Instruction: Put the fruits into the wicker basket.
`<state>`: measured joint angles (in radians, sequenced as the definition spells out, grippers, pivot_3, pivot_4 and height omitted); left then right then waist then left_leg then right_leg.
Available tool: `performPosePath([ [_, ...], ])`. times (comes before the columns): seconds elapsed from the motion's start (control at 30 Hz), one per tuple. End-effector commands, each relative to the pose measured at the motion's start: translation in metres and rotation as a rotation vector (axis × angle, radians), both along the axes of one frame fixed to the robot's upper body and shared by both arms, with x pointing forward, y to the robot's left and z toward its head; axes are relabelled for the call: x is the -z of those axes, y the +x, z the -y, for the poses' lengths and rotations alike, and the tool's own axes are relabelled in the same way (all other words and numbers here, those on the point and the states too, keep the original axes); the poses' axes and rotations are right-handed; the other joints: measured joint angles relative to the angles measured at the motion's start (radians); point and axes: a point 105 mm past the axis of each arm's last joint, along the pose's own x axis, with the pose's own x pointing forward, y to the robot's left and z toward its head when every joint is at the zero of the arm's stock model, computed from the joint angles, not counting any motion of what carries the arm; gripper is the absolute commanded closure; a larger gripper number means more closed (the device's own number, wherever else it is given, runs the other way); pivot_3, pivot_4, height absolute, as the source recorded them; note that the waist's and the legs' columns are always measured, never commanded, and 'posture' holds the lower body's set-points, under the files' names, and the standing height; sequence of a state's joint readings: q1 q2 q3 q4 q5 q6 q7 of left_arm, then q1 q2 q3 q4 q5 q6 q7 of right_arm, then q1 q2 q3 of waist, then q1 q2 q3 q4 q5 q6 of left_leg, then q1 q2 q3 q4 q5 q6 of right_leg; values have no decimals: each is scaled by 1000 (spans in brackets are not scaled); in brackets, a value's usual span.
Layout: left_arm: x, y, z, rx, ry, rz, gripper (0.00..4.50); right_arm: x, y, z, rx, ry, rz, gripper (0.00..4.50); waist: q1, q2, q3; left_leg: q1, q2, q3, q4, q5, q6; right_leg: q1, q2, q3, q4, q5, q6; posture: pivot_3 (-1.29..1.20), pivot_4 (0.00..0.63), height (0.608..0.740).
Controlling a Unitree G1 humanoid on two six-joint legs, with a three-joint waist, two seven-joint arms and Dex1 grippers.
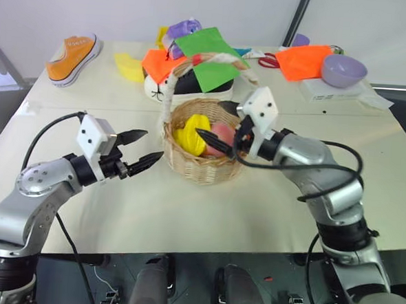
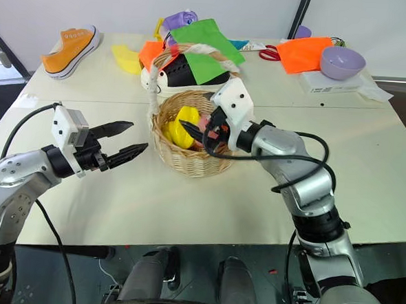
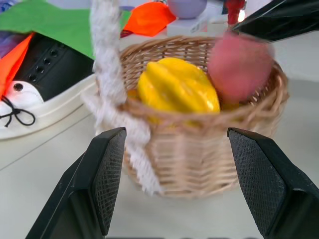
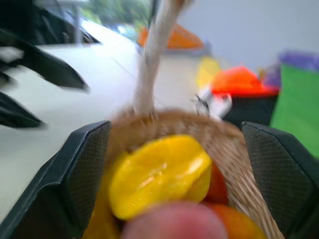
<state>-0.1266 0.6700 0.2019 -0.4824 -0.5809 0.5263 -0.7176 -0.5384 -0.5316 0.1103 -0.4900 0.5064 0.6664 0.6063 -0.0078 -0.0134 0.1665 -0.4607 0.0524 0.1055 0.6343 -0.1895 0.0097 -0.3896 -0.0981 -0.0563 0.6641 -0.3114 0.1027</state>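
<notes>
peach (image 3: 238, 67): round, pink, matte skin; sat at the top of the wicker basket, against the rim on my right tool's side, just under that tool's tips. Whether it was resting or just leaving the tool, couldn't tell.
peach handling: judged light, hollow-toy stiff, smooth, so apt to roll; would take it across the widest part, pads on opposite sides.
starfruit (image 1: 189, 133): bright yellow, ridged, lay inside the basket touching the peach; ridges give pads a bite, I'd grip across two ridges.
other fruits: red-orange one (image 4: 225, 219) partly visible low in the basket beside the starfruit; more yellow under it, kind unclear.
wicker basket (image 1: 198, 170): round, tan weave, tall arched handle wrapped white; stood mid-worktop between my two tools. Judged light and stiff, could slide if bumped.
right tool (image 1: 217, 129): poised over the basket rim, pointing in; fingers spread wide, gripping nothing I could see.
left tool (image 1: 147, 148): hovered just beside the basket, above the worktop, aimed at it; fingers apart, empty.
worktop (image 1: 185, 213): pale, flat.
clutter behind: orange sneaker (image 1: 73, 58), black-and-white shoe (image 1: 193, 84) under green and orange paper sheets, purple bowl (image 1: 343, 69); all well apart from the basket except the shoe, near its far side.
progress: judged nearly done, no fruit left on the worktop that I could see.
</notes>
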Motion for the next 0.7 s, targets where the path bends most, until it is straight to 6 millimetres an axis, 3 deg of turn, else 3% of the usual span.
performPosePath([
  [0.03, -7, -7, 11, 44, -17, 25, 1014, -16, -34, 18, -115, 33, -2, 68, 0, 0, 0, 0, 0, 0, 0, 0, 0, 0, 0, 0, 0, 0, 0, 0, 150, 733],
  [0.1, -6, -7, 15, 58, -22, 20, 1014, -16, -37, 26, -107, 43, -29, 68, -3, 0, 0, 1, 0, 0, 1, 0, 0, 1, 0, 0, 0, 0, 0, 0, 150, 733],
  [0.17, -6, -7, 21, 75, -36, 16, 1014, -14, -28, 38, -25, 37, -41, 68, -7, 0, 0, 2, 1, 0, 0, 0, 0, 1, 0, 1, 0, 0, -1, 0, 150, 733],
  [0.3, -3, -8, 33, 117, -51, 3, 1014, 0, 9, 61, 222, -12, -38, 68, -5, 0, 0, 3, 1, 0, 0, 0, 0, 1, 0, 1, 0, 0, -1, 0, 150, 733],
  [0.43, -2, -8, 40, 141, -55, 1, 1014, 7, 50, 68, 405, 51, -37, 68, -9, 0, 0, 2, 1, 1, 0, 0, 0, 0, 1, 1, 1, 0, -1, 0, 150, 733],
  [0.53, -3, -10, 42, 148, -56, 2, 1014, 8, 63, 68, 442, 103, -41, 978, -6, 0, 0, 2, 1, 1, -1, 1, 0, 0, 1, 1, 1, 0, 0, 0, 150, 733],
  [0.7, -2, -12, 44, 145, -62, -1, 1014, 11, 63, 68, 443, 107, -39, 3538, -2, 0, 0, 1, 0, 1, -1, 1, 0, -1, 1, 1, 0, 0, 0, 0, 150, 733],
])
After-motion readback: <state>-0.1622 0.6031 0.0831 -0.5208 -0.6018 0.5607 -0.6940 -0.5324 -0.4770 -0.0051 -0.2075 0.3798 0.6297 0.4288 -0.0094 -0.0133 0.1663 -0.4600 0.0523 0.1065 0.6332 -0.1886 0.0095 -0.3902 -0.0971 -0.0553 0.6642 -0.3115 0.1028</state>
